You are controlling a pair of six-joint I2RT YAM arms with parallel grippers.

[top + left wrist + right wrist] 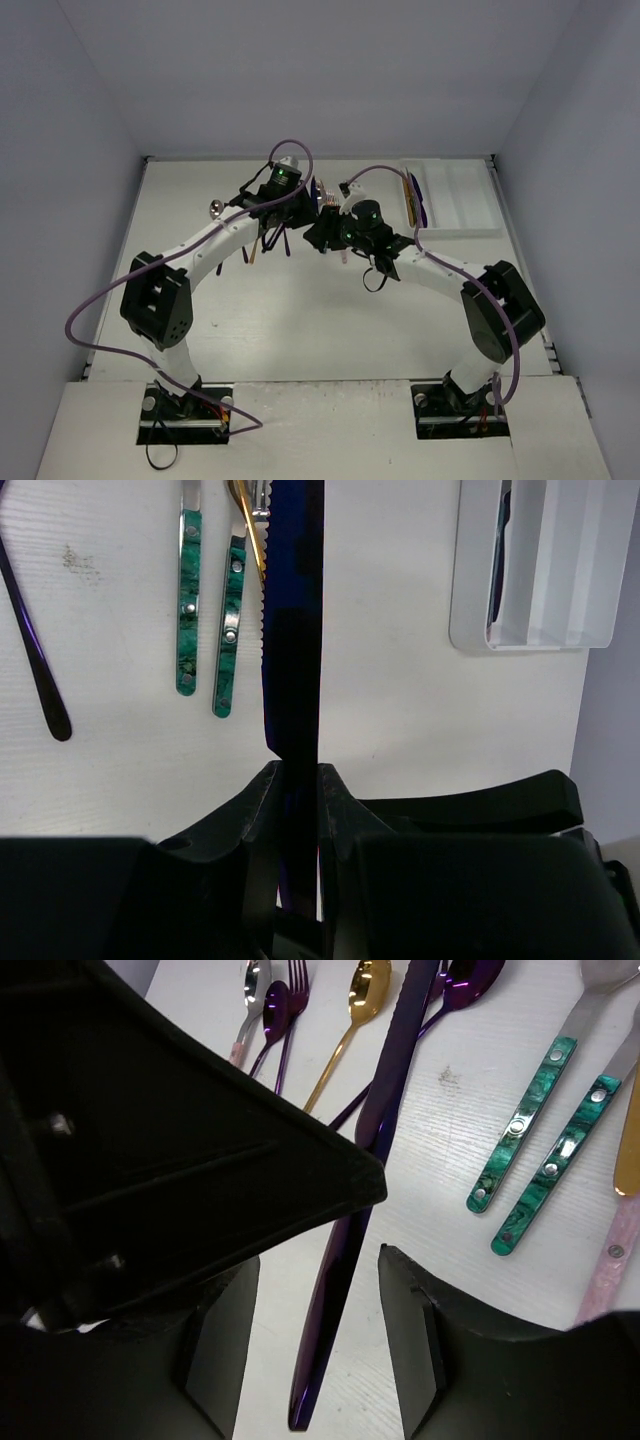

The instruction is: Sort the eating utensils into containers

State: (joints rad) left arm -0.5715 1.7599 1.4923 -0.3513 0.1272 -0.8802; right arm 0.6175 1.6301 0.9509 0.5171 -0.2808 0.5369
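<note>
My left claw [298, 795] was clamped on a dark blue knife [295, 630], gripped edge-on between the fingers, its serrated edge turned toward the loose cutlery and the blade held above the worktop [400, 700]. On that side two teal-handled pieces [187, 610] lay side by side, close but apart. A gold piece [250, 530] showed partly behind the blade, and a dark handle [40, 680] lay further out. The tray [468, 590] sat well apart on the other side, with a dark piece [500, 570] in the compartment nearest the knife. My right claw [318, 1265] had its fingers apart. A purple knife [395, 1050] ran between them, touching neither as far as I could see; whether it was the same knife I could not tell. Past it on the worktop lay a gold spoon [365, 985] and a purple fork [297, 980], and a pink handle [610, 1260] lay at the edge of view.
</note>
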